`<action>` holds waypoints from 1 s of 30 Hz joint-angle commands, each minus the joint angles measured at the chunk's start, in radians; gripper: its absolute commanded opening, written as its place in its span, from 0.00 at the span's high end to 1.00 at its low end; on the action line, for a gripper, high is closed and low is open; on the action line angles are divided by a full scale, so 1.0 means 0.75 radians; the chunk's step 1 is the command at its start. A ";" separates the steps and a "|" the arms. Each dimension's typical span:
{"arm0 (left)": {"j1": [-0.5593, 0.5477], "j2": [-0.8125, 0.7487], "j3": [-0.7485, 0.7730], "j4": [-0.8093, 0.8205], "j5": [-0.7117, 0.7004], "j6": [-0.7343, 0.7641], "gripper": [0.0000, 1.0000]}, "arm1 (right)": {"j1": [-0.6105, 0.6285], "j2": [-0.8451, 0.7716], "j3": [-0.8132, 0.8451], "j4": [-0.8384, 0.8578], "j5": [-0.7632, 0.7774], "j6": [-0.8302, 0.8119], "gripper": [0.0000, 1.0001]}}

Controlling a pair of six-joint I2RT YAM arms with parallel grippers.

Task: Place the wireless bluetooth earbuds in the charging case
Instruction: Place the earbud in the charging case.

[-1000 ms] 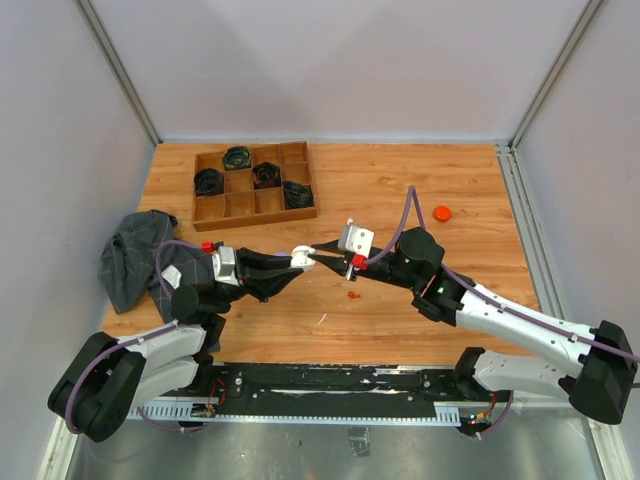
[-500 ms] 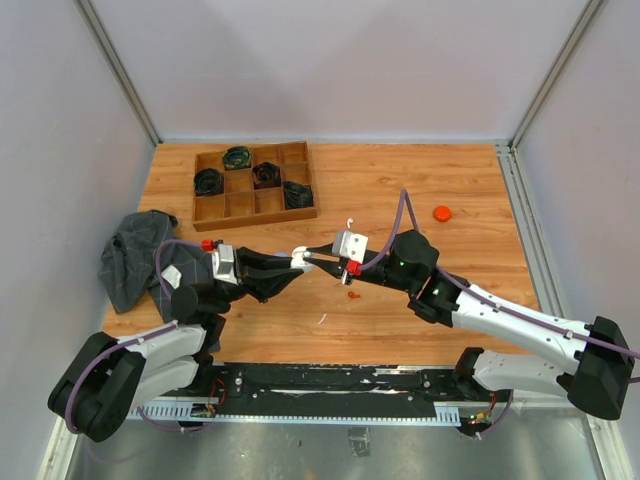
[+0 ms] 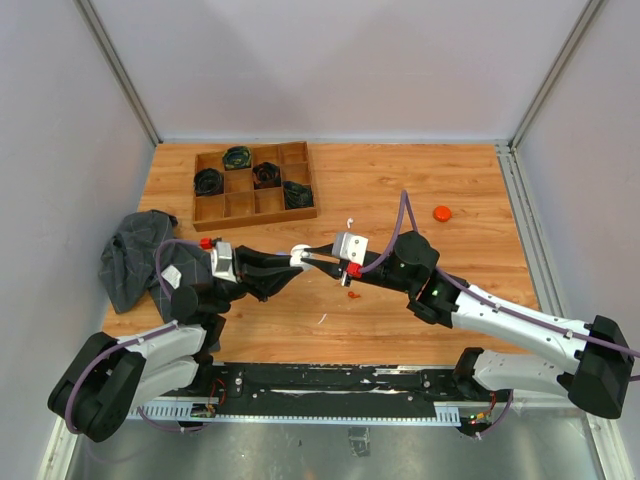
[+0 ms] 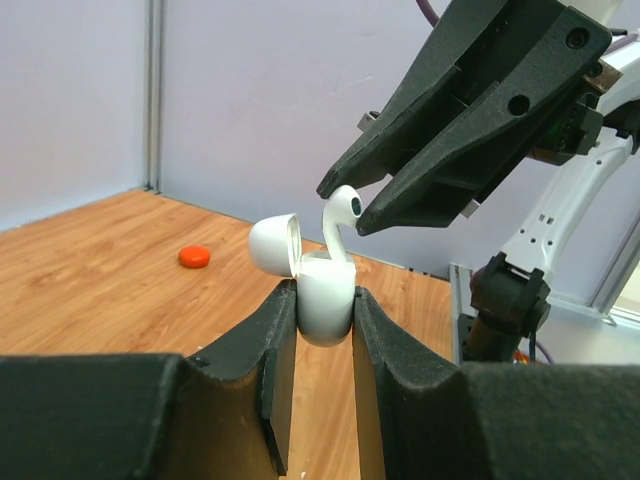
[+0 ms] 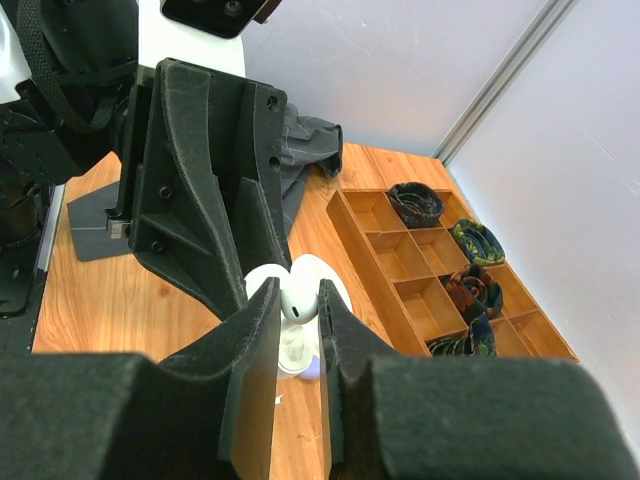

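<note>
My left gripper is shut on a white charging case and holds it above the table with its lid open. My right gripper is shut on a white stemmed earbud. It holds the earbud head up, with the stem tip inside the mouth of the case. The earbud also shows in the left wrist view under the right fingers. A tiny orange-red piece lies on the table below the right wrist. A tiny lavender piece lies on the table under the case.
An orange round puck lies at the right of the table. A wooden divided tray with rolled dark items stands at the back left. A grey cloth lies at the left edge beside the left arm.
My right gripper has hardly moved and still holds the earbud at the open case. The left gripper and case have hardly moved.
</note>
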 commanded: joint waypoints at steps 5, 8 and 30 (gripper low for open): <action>-0.005 -0.002 -0.004 0.301 -0.103 -0.061 1.00 | 0.033 0.019 0.005 0.051 -0.052 0.011 0.96; -0.005 -0.004 -0.002 0.322 -0.101 -0.078 1.00 | 0.033 0.027 -0.003 0.051 -0.056 0.014 0.95; -0.005 -0.075 -0.031 0.327 -0.099 -0.020 1.00 | 0.031 0.020 -0.073 0.049 0.001 0.043 0.79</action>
